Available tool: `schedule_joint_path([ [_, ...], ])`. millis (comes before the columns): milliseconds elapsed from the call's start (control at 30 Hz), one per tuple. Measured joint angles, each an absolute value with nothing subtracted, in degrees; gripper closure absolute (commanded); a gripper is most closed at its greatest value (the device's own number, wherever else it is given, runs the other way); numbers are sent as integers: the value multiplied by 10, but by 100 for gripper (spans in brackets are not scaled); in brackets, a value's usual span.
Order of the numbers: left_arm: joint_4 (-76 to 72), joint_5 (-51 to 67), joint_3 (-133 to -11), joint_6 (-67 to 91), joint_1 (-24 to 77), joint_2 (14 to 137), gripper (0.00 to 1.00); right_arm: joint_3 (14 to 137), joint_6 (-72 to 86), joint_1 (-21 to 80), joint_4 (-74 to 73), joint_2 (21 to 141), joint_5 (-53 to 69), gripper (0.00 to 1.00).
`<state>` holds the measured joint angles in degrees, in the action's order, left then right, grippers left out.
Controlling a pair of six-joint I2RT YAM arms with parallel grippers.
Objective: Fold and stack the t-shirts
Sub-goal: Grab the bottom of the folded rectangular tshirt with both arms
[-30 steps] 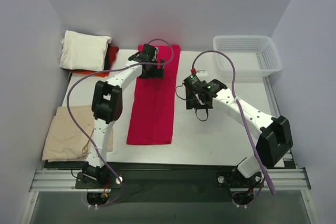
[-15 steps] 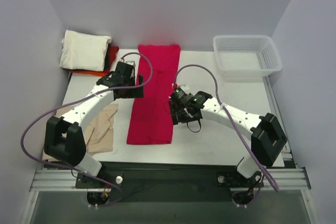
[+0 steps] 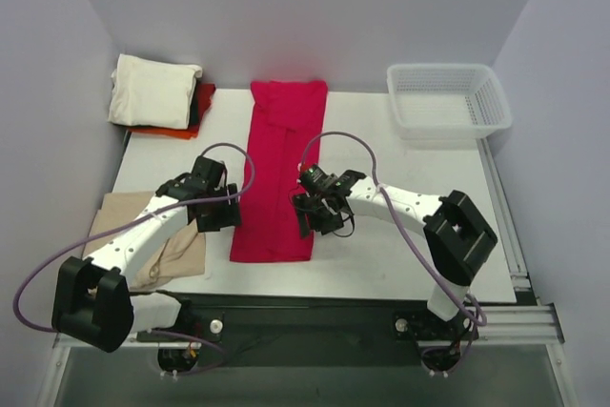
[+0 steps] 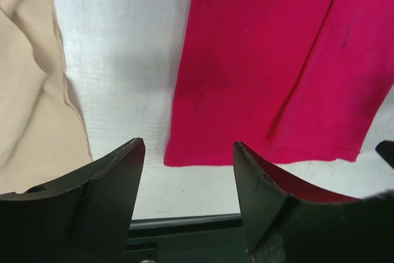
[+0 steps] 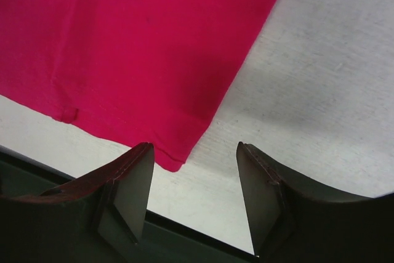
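A crimson-red t-shirt [image 3: 279, 164], folded into a long strip, lies down the middle of the table. My left gripper [image 3: 222, 219] is open and empty just left of its near left corner [image 4: 175, 158]. My right gripper [image 3: 313, 223] is open and empty at its near right corner [image 5: 175, 163]. A tan-beige t-shirt [image 3: 143, 233] lies at the near left, also in the left wrist view [image 4: 31, 97]. A folded cream-white t-shirt [image 3: 152, 91] rests on an orange-red one [image 3: 162, 131] at the far left.
A white lattice basket [image 3: 448, 99] stands at the far right corner. The table's near edge and a dark rail [image 3: 305, 312] run just below both grippers. Grey walls enclose the left, back and right sides.
Both arms swung from the far and middle part of the red shirt toward the near edge. The grippers now sit at the shirt's two near corners. The shirts have not moved.
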<state>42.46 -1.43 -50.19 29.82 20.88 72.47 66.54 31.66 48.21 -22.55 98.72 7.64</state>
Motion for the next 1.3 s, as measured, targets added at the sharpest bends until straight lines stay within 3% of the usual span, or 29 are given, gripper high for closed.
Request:
schedule_joint_path([
  [267,428,51,-422,320,205,722,32,665,303,493,-225,1009,99,48],
  [1300,357,99,-373,382,178,765,40,670,265,496,-247,1056,120,58],
])
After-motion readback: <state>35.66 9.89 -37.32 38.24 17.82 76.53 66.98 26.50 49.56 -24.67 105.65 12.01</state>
